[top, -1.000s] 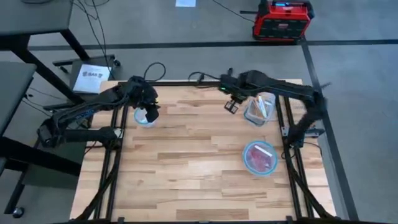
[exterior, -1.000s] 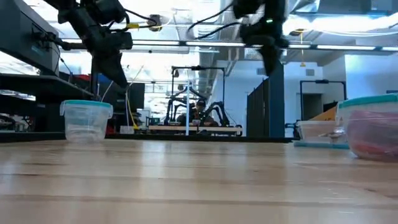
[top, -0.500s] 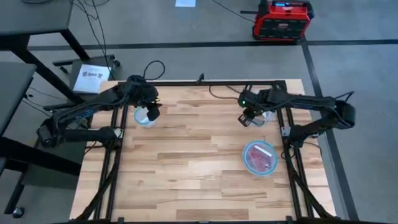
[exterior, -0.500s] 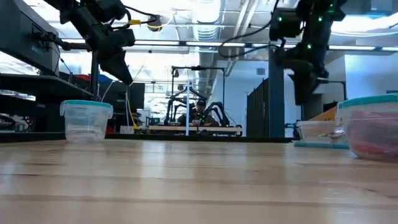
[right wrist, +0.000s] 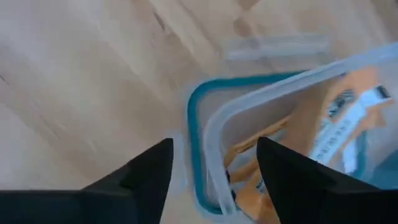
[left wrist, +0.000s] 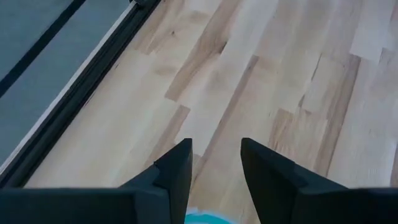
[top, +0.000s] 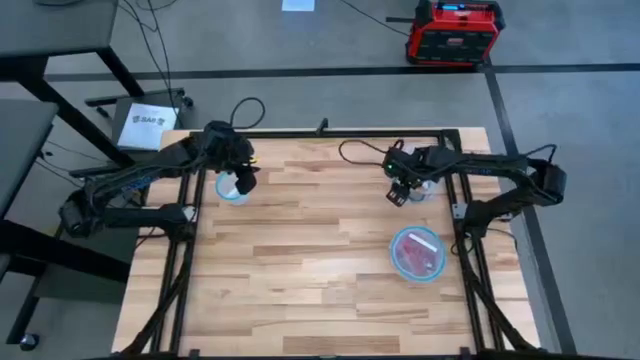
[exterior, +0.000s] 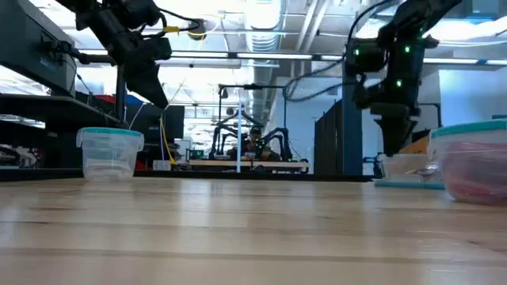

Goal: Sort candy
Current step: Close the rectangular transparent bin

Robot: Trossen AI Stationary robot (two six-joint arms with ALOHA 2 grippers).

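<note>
**A:** Across the wooden table (top: pixel 300 250), what's laid out?

**B:** Three clear blue-rimmed tubs. A round tub (top: pixel 418 253), near the right gripper (top: pixel 397 192) on the table's front side, is full of red candy (top: pixel 417 257). A squarer tub (right wrist: pixel 249 143) sits right under that gripper, at its fingertips. A small round tub (exterior: pixel 109 152) sits beneath the left gripper (top: pixel 243 181); it looks empty in the low view.

**A:** And the grippers themselves?

**B:** Both hang with fingers parted and nothing between them. The right one's fingers straddle the squarer tub's rim in its wrist view; the left one's gap is narrower.

**A:** Where's the remaining candy?

**B:** Orange-white wrappers (right wrist: pixel 348 118) lie inside the squarer tub, just past the right fingertips. Each colour sharing a tub suggests the sorting is largely done; I see no loose sweets on the wood.

**A:** Why hover there?

**B:** My guess: the right gripper is poised above its tub to pick a piece from it, and the left waits over its own.
</note>
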